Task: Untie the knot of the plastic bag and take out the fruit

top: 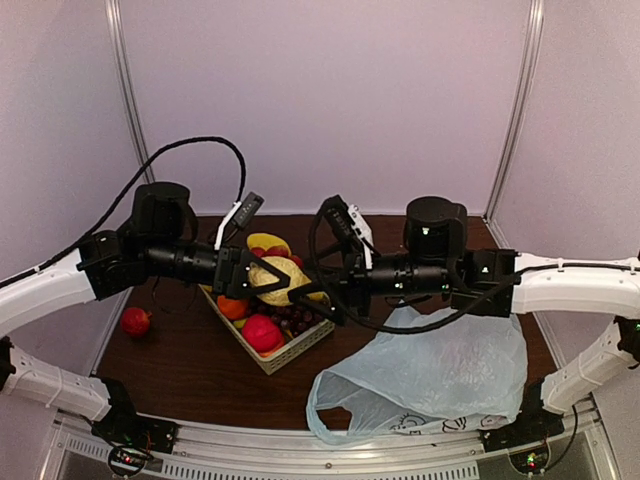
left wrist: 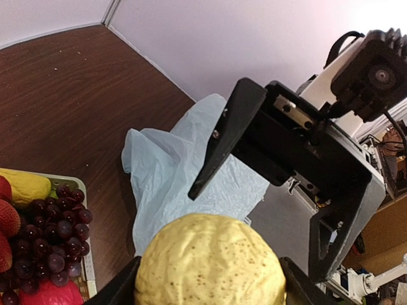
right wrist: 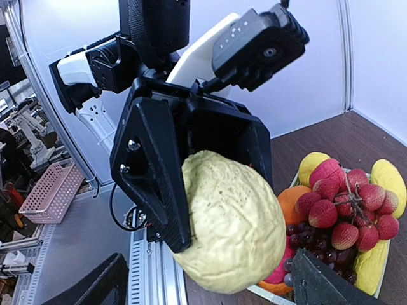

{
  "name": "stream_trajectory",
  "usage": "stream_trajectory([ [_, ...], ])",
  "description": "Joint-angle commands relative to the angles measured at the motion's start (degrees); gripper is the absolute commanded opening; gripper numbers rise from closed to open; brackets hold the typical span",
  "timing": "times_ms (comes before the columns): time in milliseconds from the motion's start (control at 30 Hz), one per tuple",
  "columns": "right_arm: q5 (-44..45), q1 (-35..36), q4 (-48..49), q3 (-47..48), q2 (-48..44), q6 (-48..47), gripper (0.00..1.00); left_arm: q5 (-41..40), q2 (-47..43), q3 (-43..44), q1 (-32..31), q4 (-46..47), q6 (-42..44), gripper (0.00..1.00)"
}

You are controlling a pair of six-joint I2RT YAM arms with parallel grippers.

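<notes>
Pale blue plastic bag (top: 440,375) lies slack at 5 o'clock, mouth loose, knot apparently undone. Left gripper (top: 258,280) clamps the lumpy yellow fruit (top: 280,282) over the basket (top: 300,352); right gripper (top: 318,298) gapes, empty. We judge unloading nearly finished, with only the handover and release left.

Your plastic bag (top: 440,380) lies slack and crumpled on the table at 5 o'clock. It is pale blue and translucent, with its mouth gaping toward 9 o'clock and dark print along its near edge. At 10 o'clock from it the lumpy yellow fruit (top: 278,280) hangs off the table, pinched in the left gripper (left wrist: 206,295), with the rest of the fruit (top: 262,332) heaped just below.
</notes>
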Motion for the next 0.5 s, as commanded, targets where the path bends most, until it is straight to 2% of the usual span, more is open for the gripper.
stream_trajectory([
  [0,3.83,1.08,-1.82,3.36,2.28,-5.31,0.9,4.43,0.57,0.97,-0.18,4.02,-1.22,0.54],
  [267,4.47,1.93,-2.69,4.85,5.02,-7.04,0.88,5.35,0.46,0.18,-0.18,7.61,-3.27,0.55],
  [467,7.04,1.89,3.11,2.09,3.21,-5.11,0.86,6.0,0.89,-0.7,-0.18,8.62,-4.34,0.55],
])
